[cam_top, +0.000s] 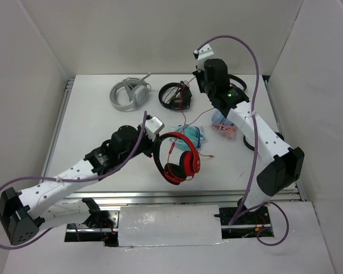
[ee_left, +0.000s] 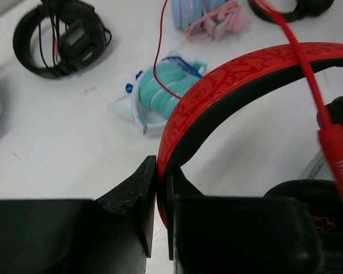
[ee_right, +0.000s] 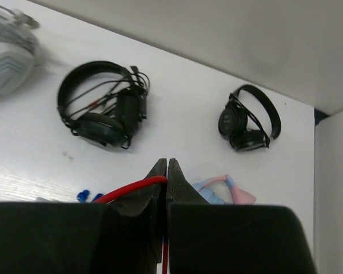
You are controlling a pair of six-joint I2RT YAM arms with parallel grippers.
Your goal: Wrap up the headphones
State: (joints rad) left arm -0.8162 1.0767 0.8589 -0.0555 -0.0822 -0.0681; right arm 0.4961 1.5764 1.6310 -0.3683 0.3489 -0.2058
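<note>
Red headphones (ee_left: 240,74) clamped in left end effector (ee_left: 162,177); cable (ee_right: 131,186) pinched in right end effector (ee_right: 167,168).
Cable slip is risked under overtension.

- A matte white table (cam_top: 94,128) fills the middle of the overhead view.
- Plain white panels stand on three sides: a left wall (cam_top: 23,85), a back wall (cam_top: 160,34) and a right wall (cam_top: 323,85).
- A metal rail (cam_top: 62,114) runs along the table's left edge, and a second rail (cam_top: 137,197) runs along its near edge.
- A white sheet (cam_top: 168,225) lies below the near edge.
- The light is even and the shadows are faint.
</note>
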